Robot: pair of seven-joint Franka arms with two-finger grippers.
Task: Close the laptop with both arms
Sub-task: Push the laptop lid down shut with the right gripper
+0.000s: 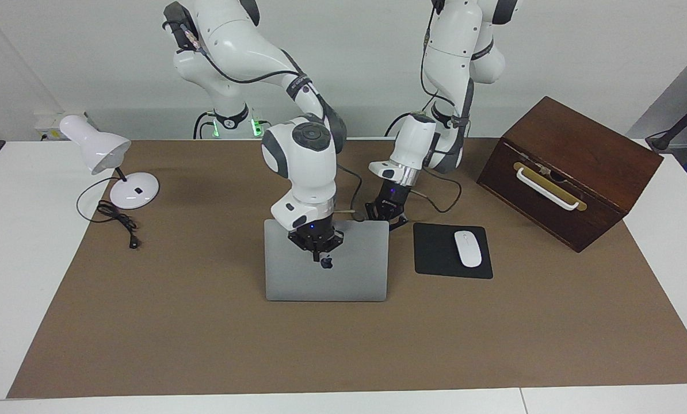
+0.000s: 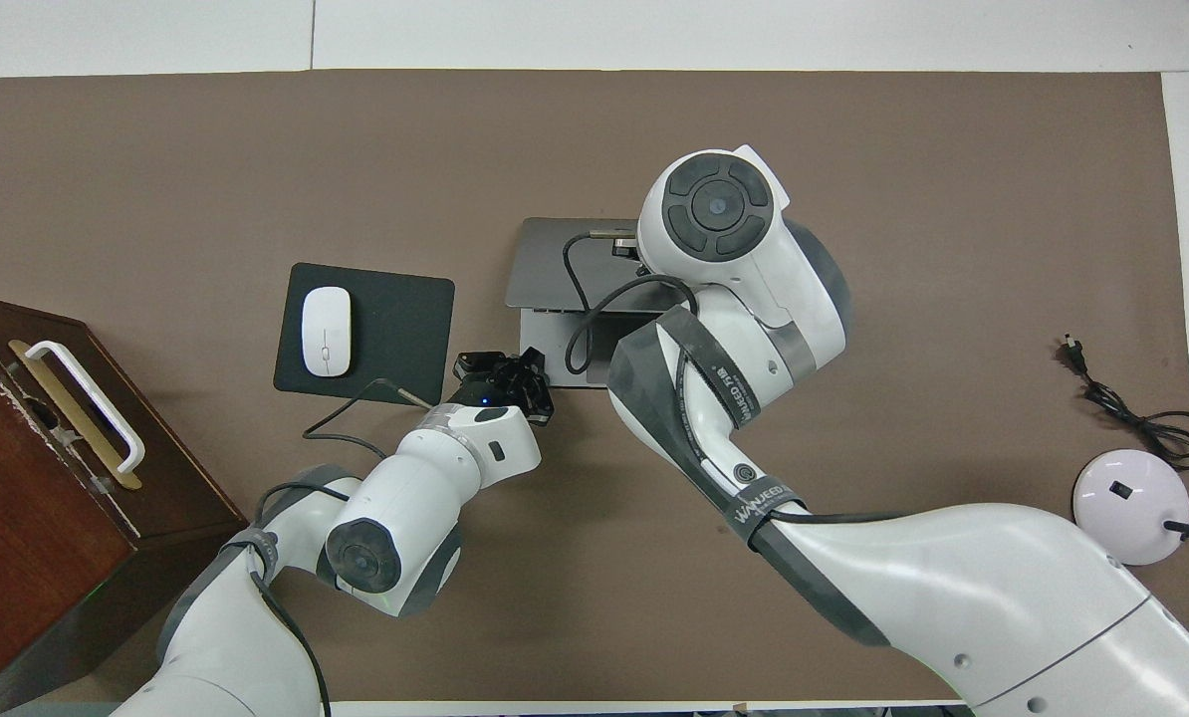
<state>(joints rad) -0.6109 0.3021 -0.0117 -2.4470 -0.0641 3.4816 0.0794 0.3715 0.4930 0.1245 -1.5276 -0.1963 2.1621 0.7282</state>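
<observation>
Your right gripper (image 1: 319, 253) presses down on the silver laptop (image 1: 355, 276) lid mid-mat, by the logo; I cannot tell its finger state. Your left gripper (image 1: 387, 217) sits at the laptop's robot-side corner near the mouse pad (image 1: 435, 253), finger state unclear too.

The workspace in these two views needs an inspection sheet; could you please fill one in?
Surface: brown mat on a white table.
Job's things: laptop about half open, lid tilted well above its deck, logo up.
Clutter: white mouse on black mouse pad; wooden box; white desk lamp.
Grippers: right claw on the lid; left claw at the laptop's corner nearest the mouse pad.
Cables: lamp cord loose on the mat; arm cables.
Surroundings: white wall.
</observation>
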